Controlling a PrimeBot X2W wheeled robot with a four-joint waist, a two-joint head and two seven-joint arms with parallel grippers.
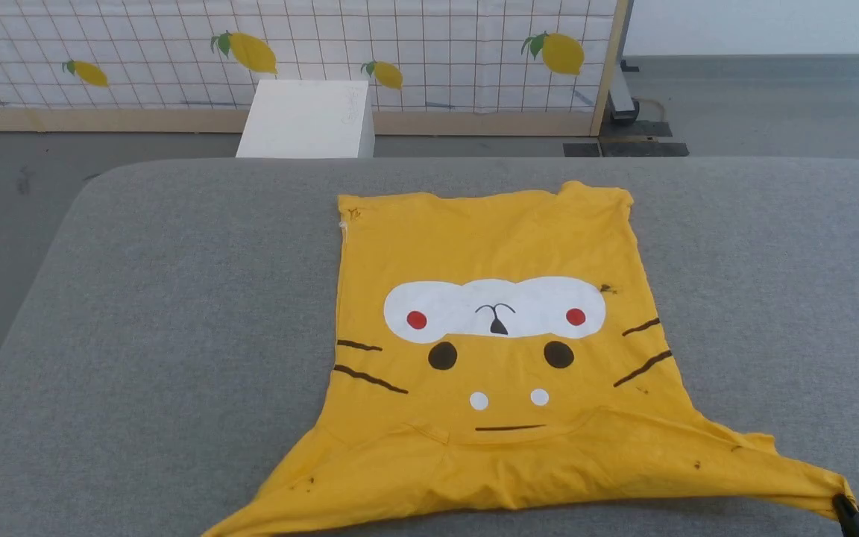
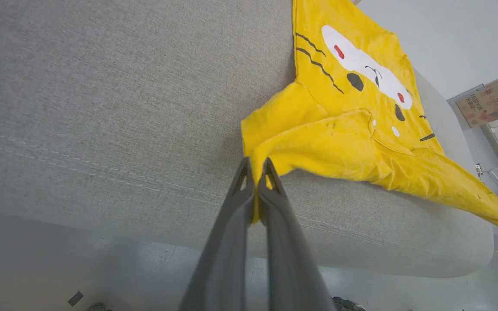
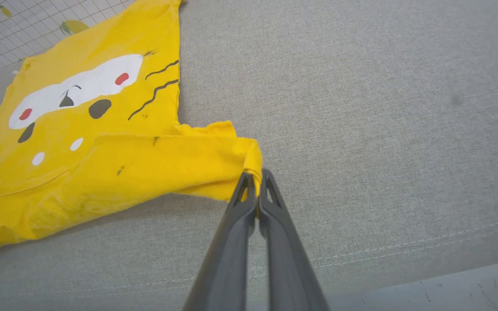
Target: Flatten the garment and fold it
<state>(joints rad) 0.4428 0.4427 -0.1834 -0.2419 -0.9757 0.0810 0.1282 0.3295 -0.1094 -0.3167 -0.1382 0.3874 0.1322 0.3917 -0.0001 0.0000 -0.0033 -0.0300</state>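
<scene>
On the grey padded platform (image 1: 176,298), centre to right: the garment (image 1: 504,246), a mustard-yellow short-sleeved T-shirt in soft matte cotton, printed side up, hem at the far end, neckline and shoulders at the near edge
- Print: white lobed patch with two red dots and a black nose; two black oval eyes; two small white dots; one short black line; black whisker strokes at left and right
- Lie: body mostly flat with mild creases; shoulder band bunched in long folds; both sleeves stretched to points, one near left, one near right, cloth taut between them
- Left gripper (image 2: 256,166): two long dark tapered fingers pressed together on the left sleeve tip, yellow cloth showing between them; poised over the platform's near edge, fingers angled toward the far side
- Right gripper (image 3: 255,175): fingers likewise pinched on the right sleeve's hem, low over the platform at near right
- Platform: grey woven cloth, rounded corners, stitched seam along the near edge
- Beyond the far edge: white box (image 1: 303,119) on grey floor (image 1: 772,97); timber-framed panel (image 1: 400,45) printed with a grid and lemons
</scene>
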